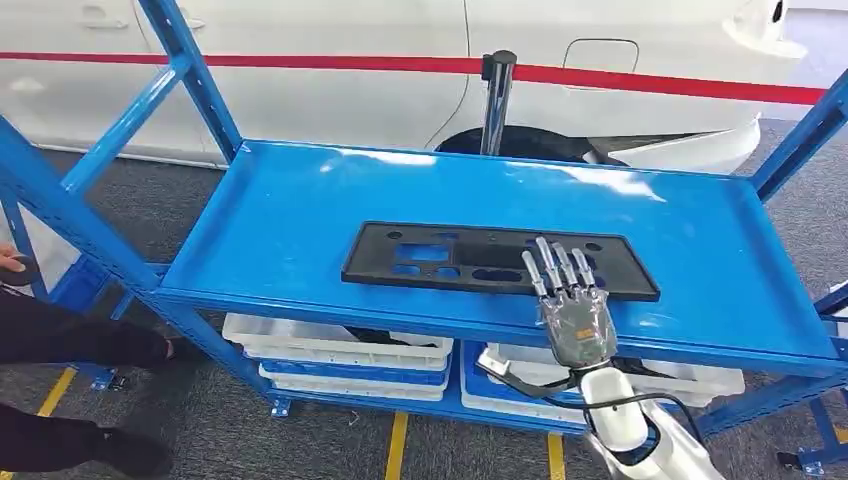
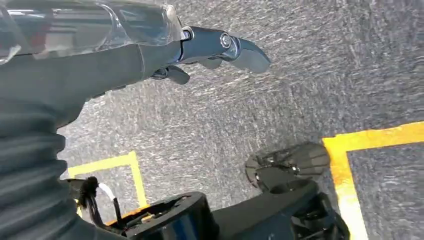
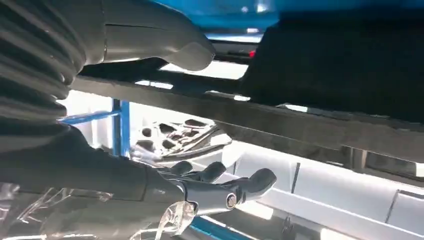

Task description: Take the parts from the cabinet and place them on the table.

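A flat black plastic part (image 1: 470,258) with several cut-outs lies on the blue cabinet shelf (image 1: 270,220), close to its front edge. My right hand (image 1: 572,305) reaches over that front edge, its fingers (image 1: 555,265) stretched out above the part's right portion. In the right wrist view the part's edge (image 3: 300,120) runs between the thumb (image 3: 185,47) and the fingers (image 3: 225,185), with a gap on the fingers' side. My left hand (image 2: 210,47) hangs over the grey floor with straight fingers and holds nothing.
White bins (image 1: 340,350) stand on the lower shelf. Blue uprights (image 1: 70,220) frame the cabinet on both sides. A person's dark sleeve (image 1: 70,340) is at the left. A white car (image 1: 600,80) and a post (image 1: 495,100) with red tape stand behind.
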Robot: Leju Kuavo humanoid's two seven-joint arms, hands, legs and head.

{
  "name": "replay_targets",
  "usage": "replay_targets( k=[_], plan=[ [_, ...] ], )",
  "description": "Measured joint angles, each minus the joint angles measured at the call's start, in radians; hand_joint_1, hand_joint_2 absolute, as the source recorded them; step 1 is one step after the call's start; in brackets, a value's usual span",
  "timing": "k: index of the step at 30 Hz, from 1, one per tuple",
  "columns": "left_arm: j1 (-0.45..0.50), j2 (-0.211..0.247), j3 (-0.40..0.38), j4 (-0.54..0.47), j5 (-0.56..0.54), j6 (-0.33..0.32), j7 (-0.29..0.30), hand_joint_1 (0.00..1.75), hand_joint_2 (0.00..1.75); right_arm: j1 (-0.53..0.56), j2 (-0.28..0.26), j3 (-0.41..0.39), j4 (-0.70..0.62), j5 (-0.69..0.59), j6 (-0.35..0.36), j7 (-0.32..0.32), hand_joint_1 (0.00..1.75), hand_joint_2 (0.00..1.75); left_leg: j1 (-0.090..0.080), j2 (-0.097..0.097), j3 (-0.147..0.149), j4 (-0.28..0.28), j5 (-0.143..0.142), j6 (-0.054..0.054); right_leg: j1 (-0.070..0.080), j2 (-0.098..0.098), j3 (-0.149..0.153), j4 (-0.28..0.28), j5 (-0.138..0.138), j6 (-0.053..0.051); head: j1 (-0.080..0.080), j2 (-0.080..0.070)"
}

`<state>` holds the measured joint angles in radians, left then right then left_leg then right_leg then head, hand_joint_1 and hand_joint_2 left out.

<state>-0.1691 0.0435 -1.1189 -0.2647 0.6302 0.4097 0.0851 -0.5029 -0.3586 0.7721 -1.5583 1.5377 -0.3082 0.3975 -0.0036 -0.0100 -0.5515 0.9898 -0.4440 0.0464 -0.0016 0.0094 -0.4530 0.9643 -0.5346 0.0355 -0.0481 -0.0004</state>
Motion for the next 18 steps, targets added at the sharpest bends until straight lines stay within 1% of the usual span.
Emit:
replay_targets(
  k=[5,14,18],
  plan=[
    [0.000,0.000,0.013,0.000,-0.002,-0.010,-0.006,0.00,0.00,0.000,0.007,0.022,0.000,0.000,-0.008,-0.026,0.00,1.75,0.000,0.000,0.000,0.000,0.000,0.000,0.000,0.000,0.000,0.000,0.000,0.000,0.000,0.000],
    [-0.001,0.000,0.022,0.000,-0.005,-0.017,-0.013,0.00,0.00,-0.001,0.018,0.048,0.000,0.002,-0.011,-0.030,0.00,1.75,0.000,0.000,0.000,0.000,0.000,0.000,0.000,0.000,0.000,0.000,0.000,0.000,0.000,0.000],
    [0.000,0.000,0.023,0.000,-0.003,-0.017,-0.026,0.00,0.00,-0.001,0.019,0.055,0.000,0.003,-0.010,-0.030,0.00,1.75,0.000,0.000,0.000,0.000,0.000,0.000,0.000,0.000,0.000,0.000,0.000,0.000,0.000,0.000]
  ],
)
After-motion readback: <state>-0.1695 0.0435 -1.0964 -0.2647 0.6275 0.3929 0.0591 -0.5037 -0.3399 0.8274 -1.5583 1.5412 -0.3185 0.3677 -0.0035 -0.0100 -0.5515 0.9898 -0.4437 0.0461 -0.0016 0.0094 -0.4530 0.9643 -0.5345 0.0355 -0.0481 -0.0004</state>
